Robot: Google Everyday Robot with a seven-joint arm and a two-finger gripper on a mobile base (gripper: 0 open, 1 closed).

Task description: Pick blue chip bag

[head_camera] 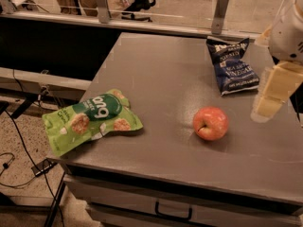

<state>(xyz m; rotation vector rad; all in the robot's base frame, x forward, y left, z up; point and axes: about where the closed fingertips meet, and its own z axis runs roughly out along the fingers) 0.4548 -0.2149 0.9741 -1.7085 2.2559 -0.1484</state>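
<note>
Starting nearest me, a light-green crinkly snack bag with a dark green oval logo (92, 119) lies flat at the near left corner of the grey tabletop (156, 79), overhanging its left edge. A round red-orange apple (210, 123) rests right of centre. The cream-coloured gripper (272, 93) hangs at the right edge, just beside the small, crinkly navy-blue chip bag with white lettering (231, 65), apparently not touching it. It is fully open. That bag lies flat at the far right of the table.
</note>
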